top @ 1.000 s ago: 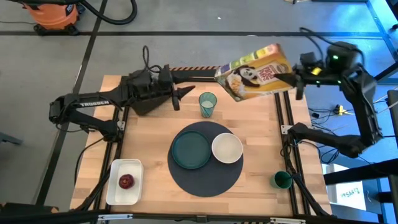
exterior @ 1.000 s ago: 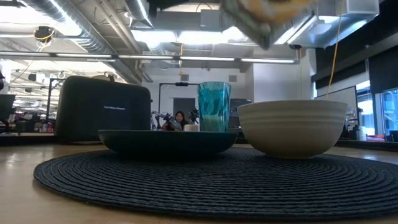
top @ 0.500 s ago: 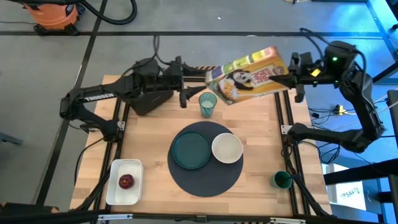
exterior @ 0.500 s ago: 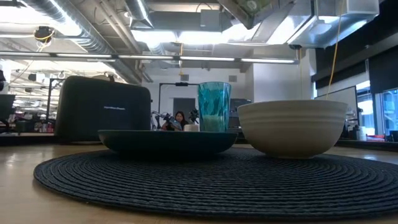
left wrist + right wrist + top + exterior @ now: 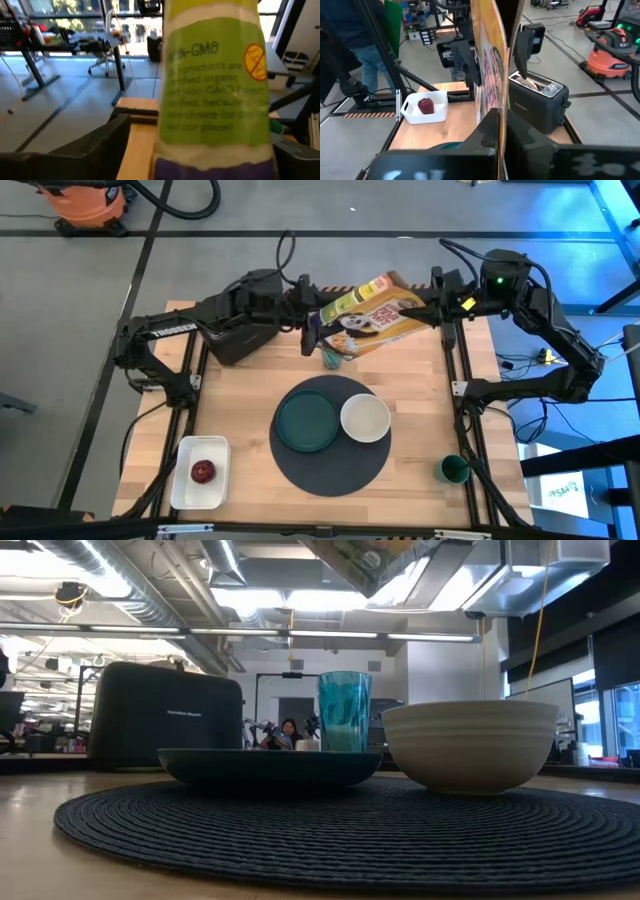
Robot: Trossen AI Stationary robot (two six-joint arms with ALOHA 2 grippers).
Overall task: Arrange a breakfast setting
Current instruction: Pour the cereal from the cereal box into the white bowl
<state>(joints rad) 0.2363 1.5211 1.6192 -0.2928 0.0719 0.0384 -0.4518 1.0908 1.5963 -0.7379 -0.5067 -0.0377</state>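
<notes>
The yellow cereal box (image 5: 368, 315) hangs in the air over the table's far side, above a teal tumbler (image 5: 331, 359). My right gripper (image 5: 430, 308) is shut on the box's right end. My left gripper (image 5: 309, 330) is open, one finger (image 5: 100, 145) on each side of the box's left end (image 5: 215, 100). The teal plate (image 5: 308, 421) and the white bowl (image 5: 365, 418) rest on the dark-blue mat (image 5: 330, 465). The dark-green mug (image 5: 452, 470) stands near the right edge. The red fruit (image 5: 203, 471) lies in a white tray. My right gripper pinches a thin edge of the box's right end (image 5: 500, 107) between its two fingers. The fingers come level from the table's right side, along the box. The box is lifted clear and slants, its left end lower. Whether my left gripper touches the box, I cannot tell.
The black toaster (image 5: 238, 340) stands at the far left under my left arm, with something pale in its slot (image 5: 536, 86). The white tray (image 5: 199, 472) sits at the near left corner. A person (image 5: 355, 45) stands beyond the table.
My right gripper has carried the cereal box toward the table's left and a little toward its near side, and the box has tipped flatter. My left gripper has gone toward the table's right, up to the box's left end, which now sits between its fingers.
</notes>
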